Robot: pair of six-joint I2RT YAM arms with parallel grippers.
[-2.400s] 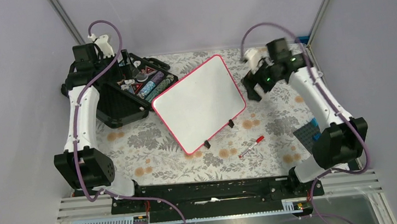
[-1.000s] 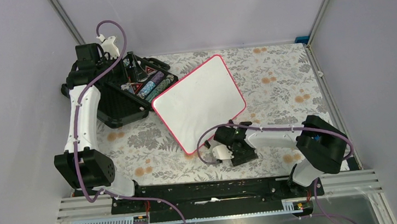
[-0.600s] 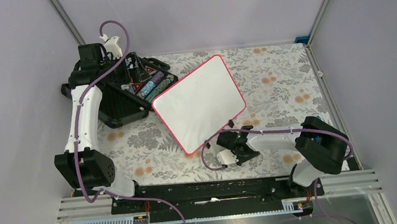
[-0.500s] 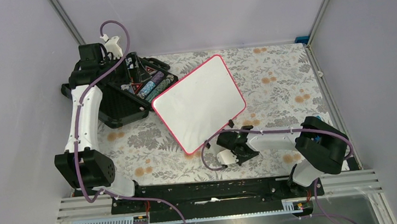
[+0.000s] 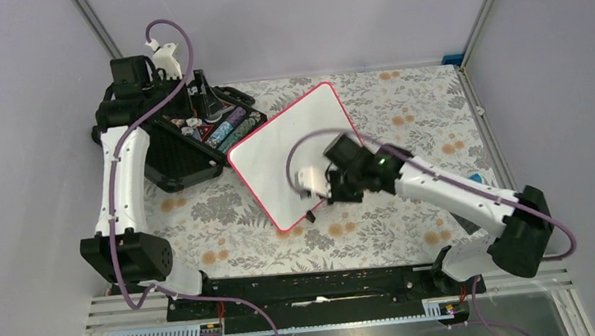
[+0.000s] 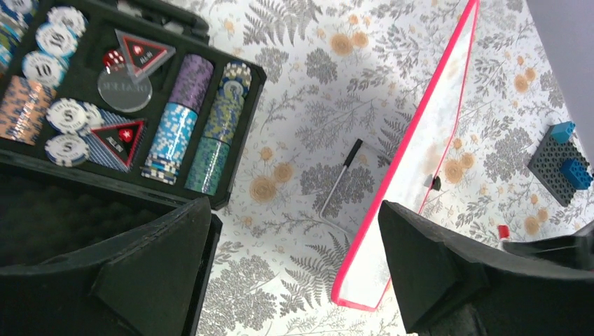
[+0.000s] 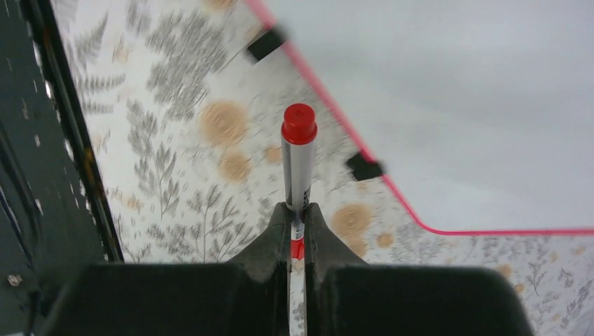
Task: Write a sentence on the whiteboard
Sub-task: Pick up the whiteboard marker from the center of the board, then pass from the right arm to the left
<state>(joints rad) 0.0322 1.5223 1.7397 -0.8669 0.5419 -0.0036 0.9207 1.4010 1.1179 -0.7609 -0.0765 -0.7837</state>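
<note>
My right pincer (image 7: 297,210) is pinching a red-capped marker (image 7: 298,157), with the back end pointing to 12 o'clock in my wrist view, above the floral bench (image 7: 161,175). The whiteboard (image 7: 455,105) fills that view toward 2 o'clock, its pink rim just beyond the back end. From above it lies mid-bench. My left pincer (image 6: 294,266) hangs spread wide near the open chip case (image 5: 178,159), at the board's 10 o'clock.
</note>
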